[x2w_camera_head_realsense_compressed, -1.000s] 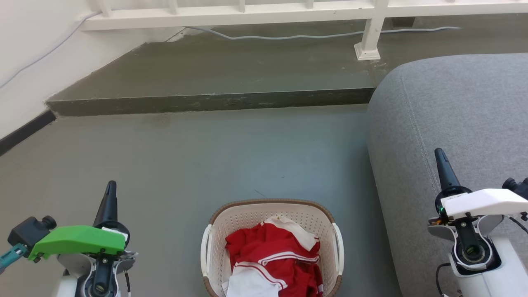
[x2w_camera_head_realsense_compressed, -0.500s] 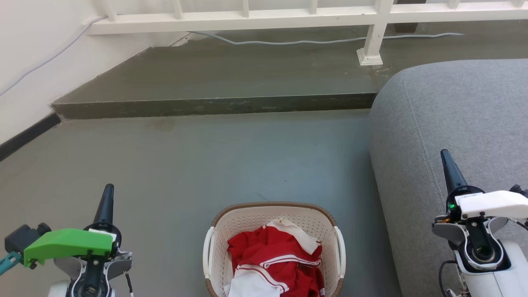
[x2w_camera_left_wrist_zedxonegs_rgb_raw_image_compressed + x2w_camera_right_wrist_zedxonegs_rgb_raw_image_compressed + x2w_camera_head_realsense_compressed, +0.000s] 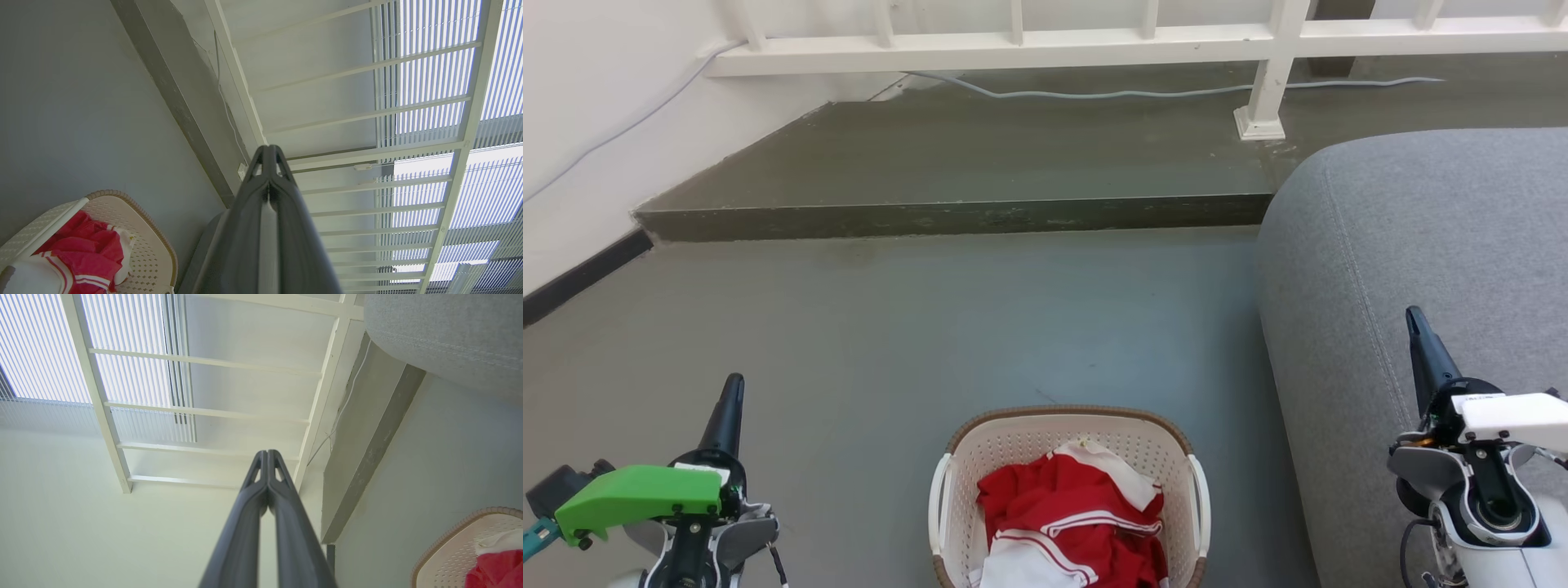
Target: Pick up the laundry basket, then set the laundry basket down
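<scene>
The basket (image 3: 1013, 445) sits on the gray floor (image 3: 915, 327) at 6 o'clock in the head view, its near end cut off by the frame edge. Red-and-white clothes (image 3: 1070, 514) are heaped inside. Its white loop handles (image 3: 938, 498) stand at the 9 and 3 o'clock sides, and neither gripper touches them.

The left gripper (image 3: 734, 384) hangs at 7 o'clock, well apart from the basket, behind a green cover (image 3: 637, 494) on its wrist. Its dark fingers point toward 12 o'clock. In the left wrist view they lie pressed together down their length, tips meeting, with nothing between them. In that view the basket and clothes show at 8 o'clock.

The right gripper (image 3: 1414, 318) hangs at 4 o'clock, in front of the gray sofa (image 3: 1421, 237) that takes up the 3 o'clock side. A white cover (image 3: 1511, 412) sits on its wrist. In the right wrist view its fingers are also closed on each other and empty, tips meeting. In that view the basket's brown rim shows at 4 o'clock.

Beyond the basket, toward 12 o'clock, a dark step (image 3: 947, 216) rises to a higher level. A pale cable (image 3: 1094, 93) trails across that level below a white railing (image 3: 1013, 45). A white wall (image 3: 588, 122) closes the scene at 10 o'clock.
</scene>
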